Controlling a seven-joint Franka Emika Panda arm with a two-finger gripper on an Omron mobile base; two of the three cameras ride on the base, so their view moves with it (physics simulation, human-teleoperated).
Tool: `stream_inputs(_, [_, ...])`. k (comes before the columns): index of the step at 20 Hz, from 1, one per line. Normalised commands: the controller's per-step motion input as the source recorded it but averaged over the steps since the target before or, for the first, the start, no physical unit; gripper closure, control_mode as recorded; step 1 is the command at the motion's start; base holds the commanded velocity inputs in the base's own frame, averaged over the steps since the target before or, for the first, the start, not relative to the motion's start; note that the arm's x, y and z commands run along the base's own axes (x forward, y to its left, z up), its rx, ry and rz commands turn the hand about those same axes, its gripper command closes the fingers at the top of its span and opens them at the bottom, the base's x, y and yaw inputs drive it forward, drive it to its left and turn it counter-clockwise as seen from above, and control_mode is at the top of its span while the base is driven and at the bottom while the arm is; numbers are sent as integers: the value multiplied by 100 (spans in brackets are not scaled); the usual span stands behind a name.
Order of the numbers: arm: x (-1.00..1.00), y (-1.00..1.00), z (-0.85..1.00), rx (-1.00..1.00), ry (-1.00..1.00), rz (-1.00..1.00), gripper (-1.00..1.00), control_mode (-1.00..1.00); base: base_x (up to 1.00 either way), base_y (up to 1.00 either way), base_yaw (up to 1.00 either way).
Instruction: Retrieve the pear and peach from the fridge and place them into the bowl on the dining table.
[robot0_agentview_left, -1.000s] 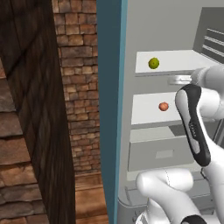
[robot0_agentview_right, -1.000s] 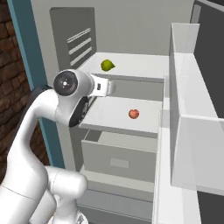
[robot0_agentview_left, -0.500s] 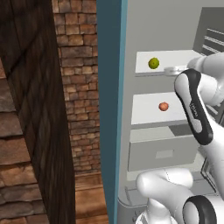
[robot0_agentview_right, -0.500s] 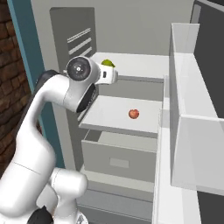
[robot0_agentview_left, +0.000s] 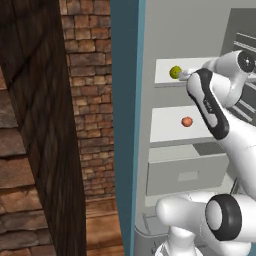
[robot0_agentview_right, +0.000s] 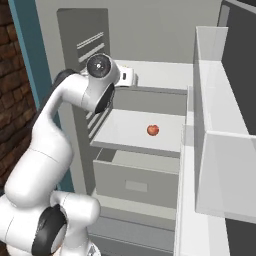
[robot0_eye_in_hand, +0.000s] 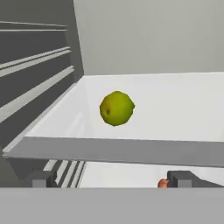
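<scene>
Fridge: the fridge (robot0_agentview_right: 150, 30) is standing open, its grey inner wall and white shelves showing; every place below is given relative to it.
Pear: one pear (robot0_eye_in_hand: 116, 108) is sitting on the fridge's upper white shelf (robot0_eye_in_hand: 175, 100), toward the left part of that shelf and set back from its front edge.
Pear, axis: it is looking nearly round, so no clear long axis is showing – a small bump is sticking out on its right side in the hand view, and which way its stem end is pointing cannot be told.
Pear, other view: in the left base view the pear (robot0_agentview_left: 175, 72) is lying just beside the arm's white wrist, at the shelf's left end.
Peach: one peach (robot0_agentview_right: 153, 130) is resting on the fridge's lower white shelf (robot0_agentview_right: 125, 132), one level under the pear, near the middle of that shelf; it is round, with no direction to read.
Peach, other views: it is showing as an orange-red ball (robot0_agentview_left: 186, 122) in the left base view, and as a sliver (robot0_eye_in_hand: 162, 183) under the upper shelf's edge in the hand view.
Tool: the tool (robot0_eye_in_hand: 111, 178) is hanging released, its two dark tips wide apart – it is facing the pear from in front of the upper shelf's edge, apart from the fruit and grasping nothing.
Drawer: one grey drawer (robot0_agentview_right: 137, 182) is sitting beneath the peach's shelf.
Count: one pear, one peach, two shelves carrying fruit.
</scene>
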Motion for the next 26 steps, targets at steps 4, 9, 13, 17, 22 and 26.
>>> stream_inputs(4, [61,0,0,0,10,0,-100,-100,0,0,0])
stream_inputs(9, [51,0,0,0,11,0,-100,-100,0,0,0])
stream_inputs(13, [54,0,-2,0,11,0,-100,-100,0,0,0])
stream_inputs(17, [49,0,-3,0,3,0,-100,-100,0,0,0])
stream_inputs(22, [41,0,-25,0,0,0,-100,-100,0,0,0])
stream_inputs(26, [41,0,-26,0,0,0,-100,-100,0,0,0])
